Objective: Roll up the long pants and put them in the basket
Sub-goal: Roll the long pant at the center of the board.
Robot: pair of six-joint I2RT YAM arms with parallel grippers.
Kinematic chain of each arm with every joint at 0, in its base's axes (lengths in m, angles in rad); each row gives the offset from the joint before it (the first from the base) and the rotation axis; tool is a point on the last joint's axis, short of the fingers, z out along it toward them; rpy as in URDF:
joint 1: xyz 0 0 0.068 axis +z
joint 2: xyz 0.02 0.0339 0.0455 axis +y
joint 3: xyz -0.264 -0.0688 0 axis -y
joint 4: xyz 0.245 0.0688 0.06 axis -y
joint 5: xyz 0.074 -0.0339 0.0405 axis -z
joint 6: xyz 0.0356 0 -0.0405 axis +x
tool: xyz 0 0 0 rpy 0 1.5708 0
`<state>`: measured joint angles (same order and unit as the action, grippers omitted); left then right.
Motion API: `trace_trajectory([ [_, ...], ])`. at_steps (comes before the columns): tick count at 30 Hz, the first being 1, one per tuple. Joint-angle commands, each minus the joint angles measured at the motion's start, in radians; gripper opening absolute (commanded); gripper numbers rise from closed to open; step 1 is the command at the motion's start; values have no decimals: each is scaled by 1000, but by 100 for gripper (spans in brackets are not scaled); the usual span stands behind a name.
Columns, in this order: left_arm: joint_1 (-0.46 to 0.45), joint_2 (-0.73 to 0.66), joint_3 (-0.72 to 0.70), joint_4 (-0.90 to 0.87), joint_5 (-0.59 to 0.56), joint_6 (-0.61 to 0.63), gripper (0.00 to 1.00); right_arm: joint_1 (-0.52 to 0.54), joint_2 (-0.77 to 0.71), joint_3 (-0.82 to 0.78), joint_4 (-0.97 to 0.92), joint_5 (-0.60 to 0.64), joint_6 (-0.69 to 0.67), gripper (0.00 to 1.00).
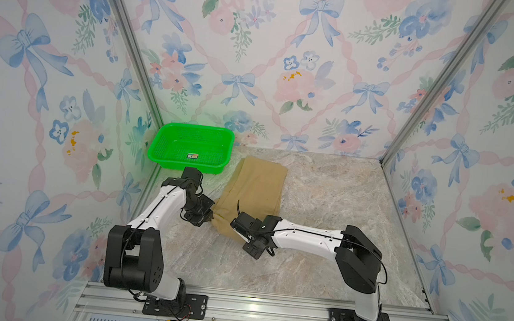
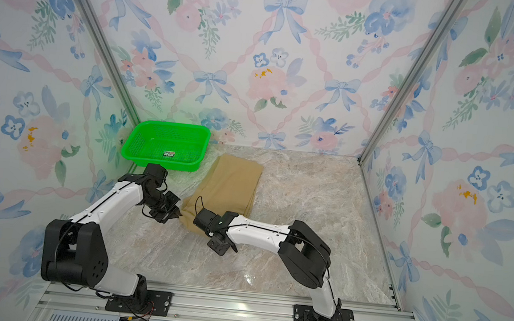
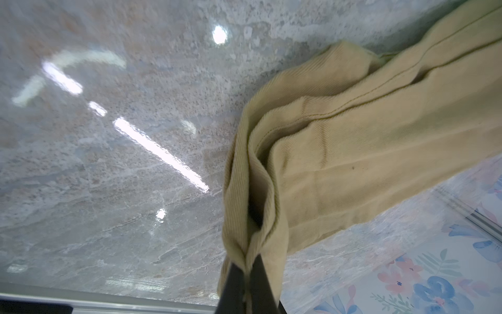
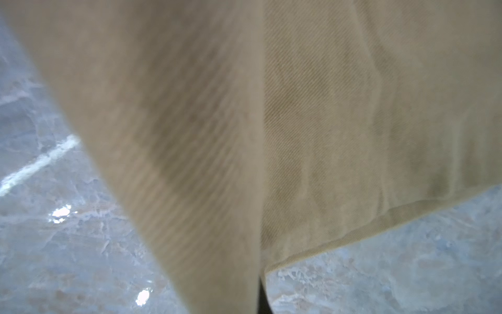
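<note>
Both arms are in, 2 elbows bent: the left arm (image 1: 162, 200) climbs forward with its wrist tipped down, and the right arm (image 1: 306, 235) lies low, its forearm reaching across toward the left one. The left end effector (image 3: 247, 282) is pinched tight on the long pants (image 3: 353, 152), with fabric squeezed between its dark fingers (image 3: 233, 288). The right end effector (image 4: 261, 296) is clamped too, cloth running into it.

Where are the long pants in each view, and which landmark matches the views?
Top view: long pants at the centre, beside the green basket.
Top view: long pants there too.
Left wrist view: long pants held in the shut left pincer.
Right wrist view: long pants, blurred, fill most of it.
Shared landmark: the marbled tabletop.
</note>
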<state>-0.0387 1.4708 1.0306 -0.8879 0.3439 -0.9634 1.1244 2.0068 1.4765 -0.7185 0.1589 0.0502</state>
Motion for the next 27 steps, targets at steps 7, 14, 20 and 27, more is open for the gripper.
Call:
trace_trajectory([
  [7, 130, 16, -17, -58, -33, 121, 28, -130, 7, 162, -136, -569, 47, 0],
  [14, 152, 139, 150, -122, -34, 194, 55, -260, 150, 255, -220, -826, 35, 0],
  [20, 151, 113, 241, -171, -31, 186, 82, -346, 238, 271, -185, -945, 88, 0],
  [27, 146, -115, 18, -77, 131, 166, 97, -441, 282, 272, -168, -1019, 109, 0],
])
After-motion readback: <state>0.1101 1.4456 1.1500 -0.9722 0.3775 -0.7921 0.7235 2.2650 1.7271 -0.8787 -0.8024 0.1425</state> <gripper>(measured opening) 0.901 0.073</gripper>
